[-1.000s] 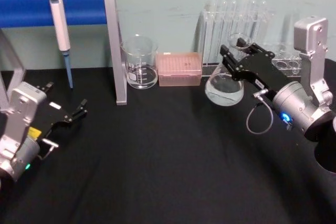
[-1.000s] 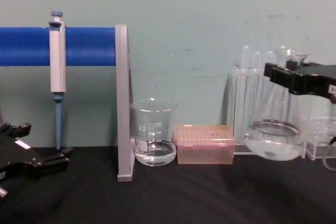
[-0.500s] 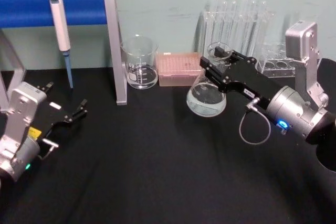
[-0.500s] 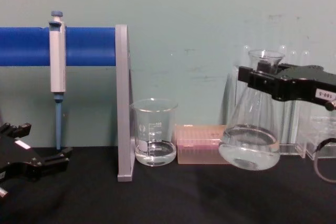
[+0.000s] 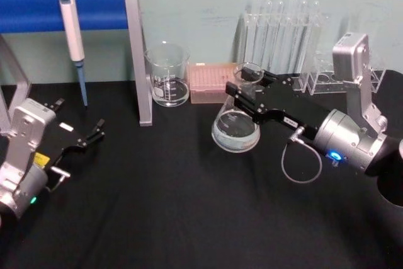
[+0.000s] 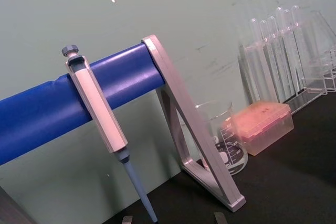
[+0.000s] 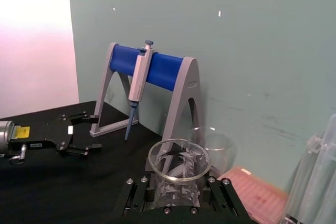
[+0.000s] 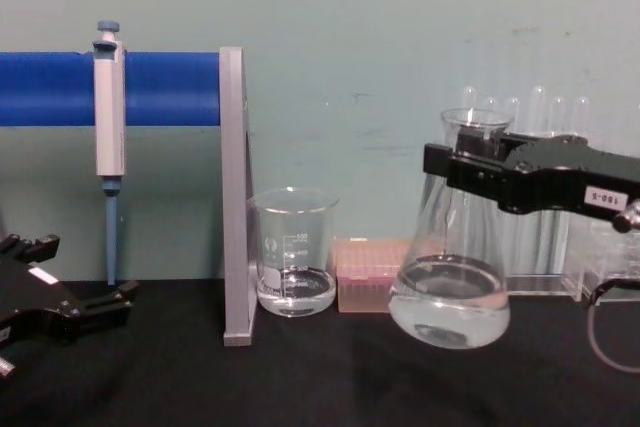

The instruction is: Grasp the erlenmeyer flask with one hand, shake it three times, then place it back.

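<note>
**One pinch on a glass neck carries the whole load: slip, spill and bump risks**

The right gripper [image 5: 249, 87] is clenched on the neck of the erlenmeyer flask [image 5: 236, 131], with one finger on each side just under the lip. The right wrist view looks down into the open mouth between them. The flask is off the black table [image 5: 189, 218] and slightly tilted, with a little clear liquid pooled in the wide base. It hangs in front of the pink tip box [image 5: 215, 82], between the beaker [image 5: 167, 75] and the test tube rack [image 5: 283, 29].

Risks, as I judge them:
- **Slip:** the glass neck is smooth and the weight sits low. A sharp reversal during the shake could rotate or slide the flask in the grip, and it would drop onto the table.
- **Spill:** the mouth is uncapped. The liquid level is low, so this is unlikely unless the tilt grows large mid-shake.
- **Collision:** the tip box is near behind the flask and the beaker is off to one side. A wide sideways or forward stroke could clip either, and a backward one could reach the tubes.
- **Cable:** a loop hangs under the right wrist and could drag on the cloth on a low pass.
- **Put-down:** if the flask is tilted at contact, the base edge lands first and it could rock or tip when released.

The left gripper [image 5: 79, 118] is parked near the table's left side with its fingers spread and nothing in them. It is well apart from the flask, below the pipette [image 5: 72, 29] on the blue stand [image 5: 94, 9].
</note>
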